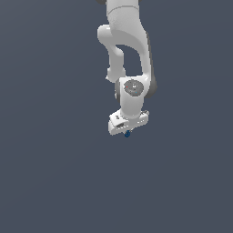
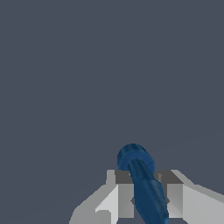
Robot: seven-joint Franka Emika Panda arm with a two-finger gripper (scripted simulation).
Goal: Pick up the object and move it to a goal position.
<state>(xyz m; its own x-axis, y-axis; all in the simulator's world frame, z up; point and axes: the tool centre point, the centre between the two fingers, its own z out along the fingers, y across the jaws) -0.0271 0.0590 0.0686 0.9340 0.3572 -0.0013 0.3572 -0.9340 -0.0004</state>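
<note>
The object is a small dark blue elongated piece. In the wrist view it sits between the two grey fingers, which press on it from both sides, and its rounded end sticks out past the fingertips. In the exterior view only a tiny blue bit of the object shows under the white gripper, at the middle of the picture. My gripper is shut on the object. The fingers are mostly hidden under the white hand in the exterior view.
The white arm reaches down from the top of the exterior view. A plain dark grey-blue surface fills both views. No other object shows.
</note>
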